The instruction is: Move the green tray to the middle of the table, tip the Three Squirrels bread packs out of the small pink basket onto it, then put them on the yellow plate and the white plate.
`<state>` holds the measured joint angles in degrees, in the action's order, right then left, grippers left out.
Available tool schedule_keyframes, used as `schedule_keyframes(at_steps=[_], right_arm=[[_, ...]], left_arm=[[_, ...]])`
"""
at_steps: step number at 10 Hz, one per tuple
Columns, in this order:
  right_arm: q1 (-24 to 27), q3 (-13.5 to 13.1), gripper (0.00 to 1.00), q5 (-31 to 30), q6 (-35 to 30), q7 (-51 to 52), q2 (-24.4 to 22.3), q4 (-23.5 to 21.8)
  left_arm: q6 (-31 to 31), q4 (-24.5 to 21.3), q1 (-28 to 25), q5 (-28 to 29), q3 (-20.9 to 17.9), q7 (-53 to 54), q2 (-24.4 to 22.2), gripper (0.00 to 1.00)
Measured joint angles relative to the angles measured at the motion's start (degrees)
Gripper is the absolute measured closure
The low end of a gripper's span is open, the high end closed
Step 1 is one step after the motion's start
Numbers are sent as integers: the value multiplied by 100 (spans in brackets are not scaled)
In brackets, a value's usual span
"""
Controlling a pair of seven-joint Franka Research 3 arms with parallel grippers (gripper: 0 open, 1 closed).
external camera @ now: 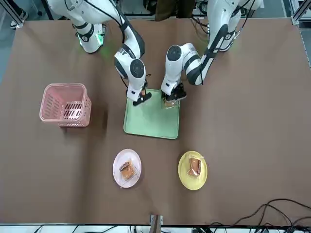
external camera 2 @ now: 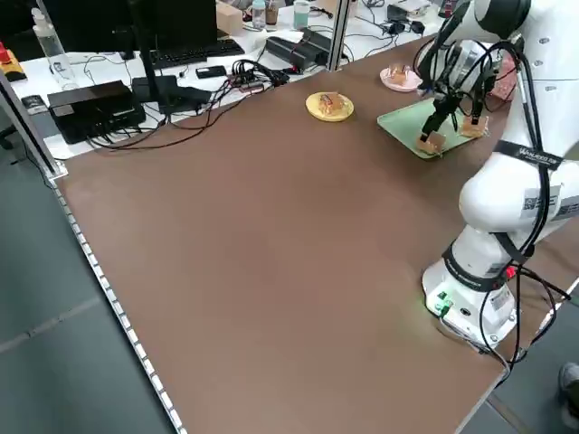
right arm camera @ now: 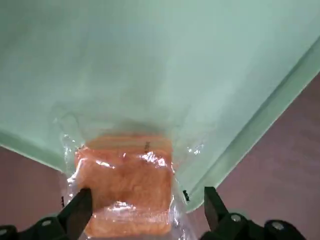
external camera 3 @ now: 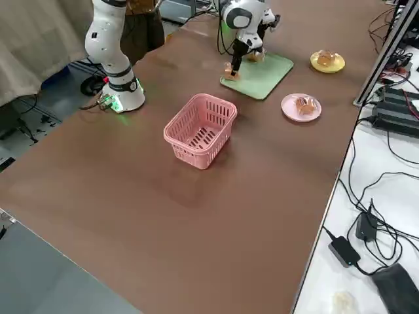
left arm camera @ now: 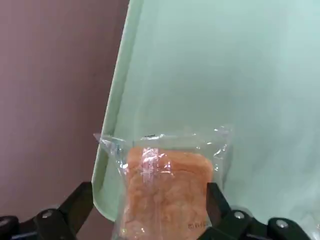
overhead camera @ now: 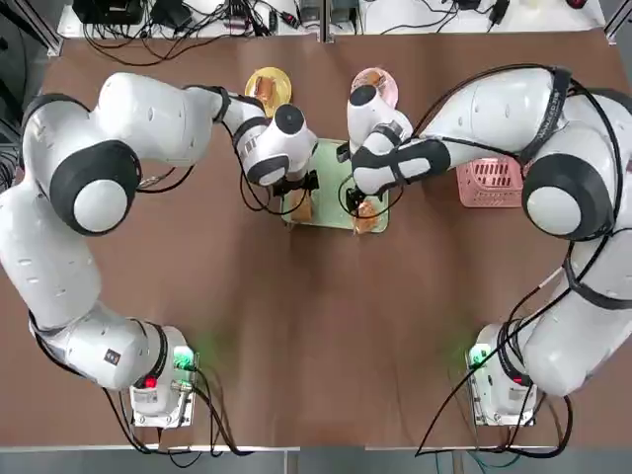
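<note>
The green tray (overhead camera: 334, 170) lies mid-table. Two bread packs rest on its near corners. My left gripper (overhead camera: 299, 191) hangs over one bread pack (left arm camera: 167, 182), its open fingers (left arm camera: 82, 197) straddling the packet. My right gripper (overhead camera: 365, 200) stands over the other bread pack (right arm camera: 125, 182), also open around it. The yellow plate (external camera: 193, 171) and the white plate (external camera: 127, 167) sit beyond the tray, each holding one bread pack. The small pink basket (overhead camera: 489, 183) stands upright to the tray's right and looks empty.
Cables, power bricks and black boxes (external camera 2: 99, 104) crowd the bench past the table's far edge. A metal post (external camera 3: 386, 46) rises at that edge. Both arm bases (overhead camera: 158, 385) stand at the near edge, showing green lights.
</note>
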<state>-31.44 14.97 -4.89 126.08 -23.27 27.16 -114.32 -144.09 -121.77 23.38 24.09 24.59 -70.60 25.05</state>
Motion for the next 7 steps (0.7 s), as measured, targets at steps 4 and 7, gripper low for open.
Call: schedule_keyframes(at_steps=[4, 7], right_arm=[[-3, 4, 1, 0, 621, 0, 251, -35], [61, -9, 1, 0, 610, -1, 257, -16]], left_arm=[[0, -45, 166, 90, 6, 342, 51, 0], [-35, -4, 218, 270, 3, 343, 162, 0]])
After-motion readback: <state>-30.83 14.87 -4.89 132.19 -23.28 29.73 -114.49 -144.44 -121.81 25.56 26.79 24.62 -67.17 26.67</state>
